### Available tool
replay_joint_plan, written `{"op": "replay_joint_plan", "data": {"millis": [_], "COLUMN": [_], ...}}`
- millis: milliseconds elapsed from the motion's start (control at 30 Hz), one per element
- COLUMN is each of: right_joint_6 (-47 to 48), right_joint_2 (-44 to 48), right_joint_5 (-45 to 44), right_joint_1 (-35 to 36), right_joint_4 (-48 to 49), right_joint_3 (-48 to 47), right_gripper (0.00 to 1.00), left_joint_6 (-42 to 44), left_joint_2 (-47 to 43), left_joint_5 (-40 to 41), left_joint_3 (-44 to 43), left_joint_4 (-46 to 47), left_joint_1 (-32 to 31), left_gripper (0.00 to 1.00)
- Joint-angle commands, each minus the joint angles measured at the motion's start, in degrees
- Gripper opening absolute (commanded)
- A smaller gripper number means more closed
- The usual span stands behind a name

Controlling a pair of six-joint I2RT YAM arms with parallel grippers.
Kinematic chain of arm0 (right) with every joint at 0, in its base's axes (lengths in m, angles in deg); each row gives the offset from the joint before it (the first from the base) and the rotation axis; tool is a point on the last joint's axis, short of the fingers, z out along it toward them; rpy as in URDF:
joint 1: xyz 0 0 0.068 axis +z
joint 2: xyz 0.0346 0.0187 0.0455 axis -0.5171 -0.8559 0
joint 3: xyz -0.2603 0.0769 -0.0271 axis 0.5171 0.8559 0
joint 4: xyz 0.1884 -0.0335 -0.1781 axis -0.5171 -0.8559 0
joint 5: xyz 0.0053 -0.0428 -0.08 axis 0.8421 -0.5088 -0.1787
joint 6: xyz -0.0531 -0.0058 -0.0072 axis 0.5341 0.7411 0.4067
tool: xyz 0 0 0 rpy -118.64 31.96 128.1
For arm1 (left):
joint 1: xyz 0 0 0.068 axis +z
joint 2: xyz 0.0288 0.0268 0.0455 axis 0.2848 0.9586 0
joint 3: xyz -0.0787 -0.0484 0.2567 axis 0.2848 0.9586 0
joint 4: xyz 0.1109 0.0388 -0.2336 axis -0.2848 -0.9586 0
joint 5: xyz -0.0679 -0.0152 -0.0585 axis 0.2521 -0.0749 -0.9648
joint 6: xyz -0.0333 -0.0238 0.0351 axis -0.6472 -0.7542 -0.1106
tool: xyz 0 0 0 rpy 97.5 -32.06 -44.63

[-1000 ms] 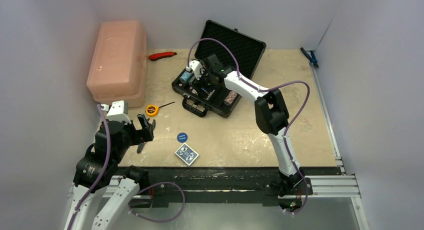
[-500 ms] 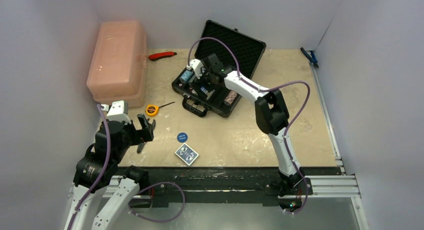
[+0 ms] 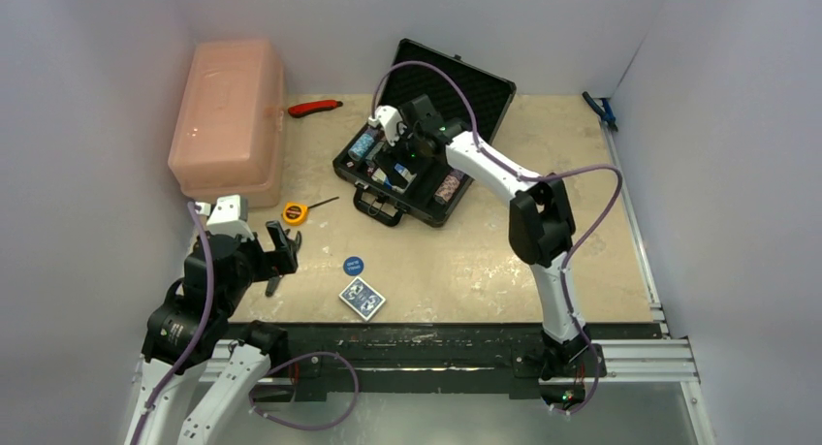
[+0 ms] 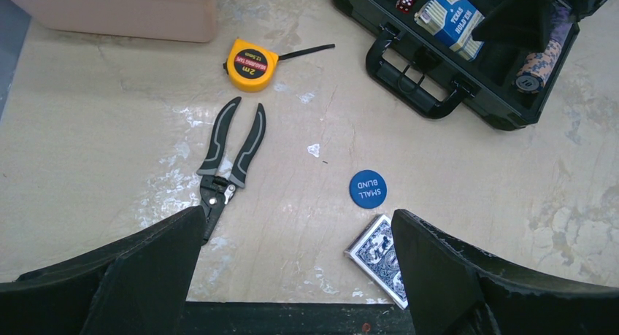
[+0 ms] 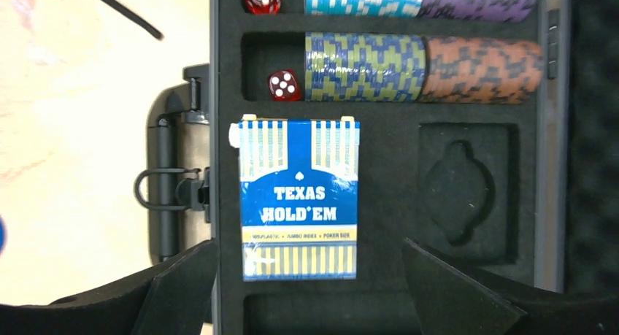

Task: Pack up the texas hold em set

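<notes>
Top: case (image 3: 485, 96) open far centre, right gripper (image 3: 397, 162) over its tray; disc (image 3: 354, 266) and loose deck (image 3: 362, 298) lie near, right of left gripper (image 3: 282, 248). Left wrist: jaws wide, empty. Right wrist: jaws apart, nothing held; boxed deck (image 5: 298, 200) and chips (image 5: 423, 68) seated, free slot (image 5: 466, 193) beside. Mid-loading; next probably fetch loose deck

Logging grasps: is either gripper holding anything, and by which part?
Nothing is held. The left gripper hangs open over the table; the right gripper is open over the card box in the case.
</notes>
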Motion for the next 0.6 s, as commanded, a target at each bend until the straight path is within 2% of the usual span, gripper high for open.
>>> {"op": "replay_joint_plan", "data": {"millis": [0, 200, 300, 433, 567], "right_joint_6": [-2.5, -11.5, -17.8, -24.7, -27.3], "right_joint_2": [8.5, 13.9, 17.2, 18.4, 17.9], "right_joint_5": [2.3, 2.0, 4.2, 12.5, 15.0], "right_joint_1": [-0.4, -1.7, -6.2, -13.8, -17.2], "right_joint_4": [-0.8, 2.8, 5.8, 7.3, 8.8], "right_joint_3": [-0.1, 0.6, 2.9, 4.0, 5.6], "right_gripper": [0.99, 0.99, 0.99, 0.92, 0.82], "left_joint_6": [1.3, 1.2, 1.0, 1.0, 1.0], "left_joint_2": [-0.7, -0.5, -0.3, -0.3, -0.3], "left_joint_5": [0.2, 0.3, 0.4, 0.5, 0.7], "left_joint_3": [-1.0, -1.1, -1.3, -1.3, -1.4], "left_joint_4": [0.1, 0.2, -0.1, -0.1, -0.1], "left_joint_1": [0.4, 0.4, 0.4, 0.5, 0.5], "left_gripper": [1.0, 1.0, 1.0, 1.0, 1.0]}}
